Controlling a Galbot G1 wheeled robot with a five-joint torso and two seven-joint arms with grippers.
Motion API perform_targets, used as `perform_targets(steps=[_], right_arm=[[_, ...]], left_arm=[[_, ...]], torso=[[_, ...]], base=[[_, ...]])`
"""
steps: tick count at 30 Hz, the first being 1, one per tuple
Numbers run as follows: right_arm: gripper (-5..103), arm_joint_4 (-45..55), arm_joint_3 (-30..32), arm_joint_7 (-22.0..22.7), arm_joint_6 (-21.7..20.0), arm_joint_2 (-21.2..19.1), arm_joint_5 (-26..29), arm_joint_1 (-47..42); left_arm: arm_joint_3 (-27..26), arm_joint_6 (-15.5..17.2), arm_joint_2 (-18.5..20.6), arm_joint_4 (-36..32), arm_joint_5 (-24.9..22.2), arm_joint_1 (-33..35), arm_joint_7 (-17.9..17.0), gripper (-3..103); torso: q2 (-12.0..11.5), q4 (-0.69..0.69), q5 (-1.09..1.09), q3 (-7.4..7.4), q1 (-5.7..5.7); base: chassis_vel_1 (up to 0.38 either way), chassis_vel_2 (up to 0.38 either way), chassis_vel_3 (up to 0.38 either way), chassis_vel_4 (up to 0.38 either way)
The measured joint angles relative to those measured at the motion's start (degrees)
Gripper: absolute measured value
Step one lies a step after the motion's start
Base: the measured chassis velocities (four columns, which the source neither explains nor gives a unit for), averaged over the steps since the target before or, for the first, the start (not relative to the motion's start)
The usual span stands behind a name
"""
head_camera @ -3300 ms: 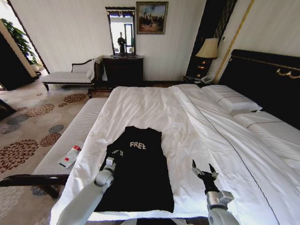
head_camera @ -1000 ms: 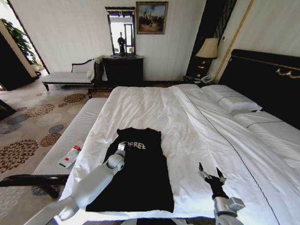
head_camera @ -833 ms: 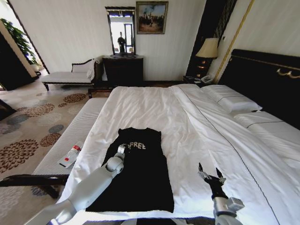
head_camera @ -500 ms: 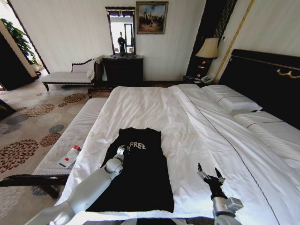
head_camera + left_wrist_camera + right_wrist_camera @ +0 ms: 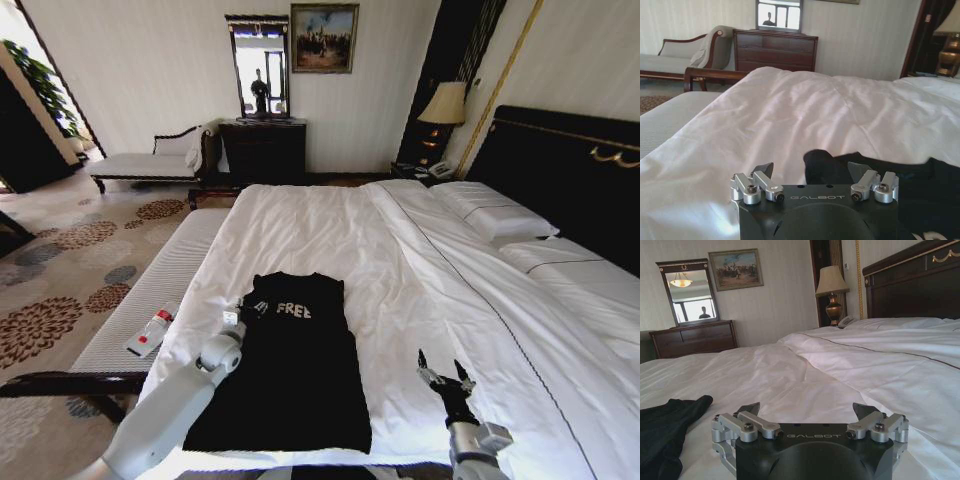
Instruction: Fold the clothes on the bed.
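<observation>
The clothes, a black T-shirt (image 5: pixel 290 375) with white "FREE" lettering, lie flat near the foot of the bed (image 5: pixel 420 260), collar toward the far end. My left gripper (image 5: pixel 232 318) is at the shirt's left shoulder edge. In the left wrist view that gripper (image 5: pixel 810 171) is open, with a bunched black sleeve (image 5: pixel 822 165) lying just past its fingers. My right gripper (image 5: pixel 443 374) stands open over bare white duvet to the right of the shirt. In the right wrist view this gripper (image 5: pixel 806 410) holds nothing, and the shirt (image 5: pixel 665 432) lies off to one side.
A white-cushioned bench (image 5: pixel 130 325) runs along the bed's left side and bears a small white and red object (image 5: pixel 150 332). Pillows (image 5: pixel 495 215) and a dark headboard (image 5: pixel 570 170) are on the right. A dresser (image 5: pixel 263 150) and lamp (image 5: pixel 445 105) stand at the back wall.
My left gripper has drawn back from the chest lettering to the shirt's left edge, uncovering the whole word. The right gripper has barely moved.
</observation>
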Motion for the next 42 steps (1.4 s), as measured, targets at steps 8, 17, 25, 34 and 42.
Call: perform_targets(steps=[8, 17, 25, 34, 42], right_arm=[[100, 2.07, 1.31, 0.1, -0.32, -0.01, -0.42, -1.37], [100, 4.03, 2.45, 0.33, -0.96, 0.02, -0.3, -2.24], [100, 4.88, 2.85, 0.37, -1.28, 0.4, -0.28, -3.03], [100, 5.32, 3.32, 0.37, -1.28, 0.35, -0.07, -3.32], [100, 5.91, 3.99, 0.38, -1.93, -0.06, 2.06, -3.56]], left_arm=[[1.23, -1.47, -5.1, 17.73, -1.31, -11.02, 4.44, 100], [3.86, -2.11, -8.6, 26.12, -4.91, -15.5, 9.24, 100], [4.3, -2.33, -10.84, 29.74, -6.55, -18.14, 11.09, 96], [4.3, -2.11, -12.13, 32.81, -6.89, -19.72, 11.23, 91], [3.91, -1.18, -13.51, 36.16, -7.16, -21.16, 10.88, 79]], torso=[[-0.01, -0.02, 0.0, 0.01, 0.01], [-0.01, -0.01, 0.01, 0.01, 0.01], [-0.01, -0.02, 0.01, 0.0, 0.01], [-0.01, -0.01, 0.01, 0.0, 0.01], [-0.01, -0.01, 0.01, 0.0, 0.01]], base=[[0.0, 0.0, 0.0, 0.0], [0.0, 0.0, 0.0, 0.0], [0.0, 0.0, 0.0, 0.0], [0.0, 0.0, 0.0, 0.0], [0.0, 0.0, 0.0, 0.0]])
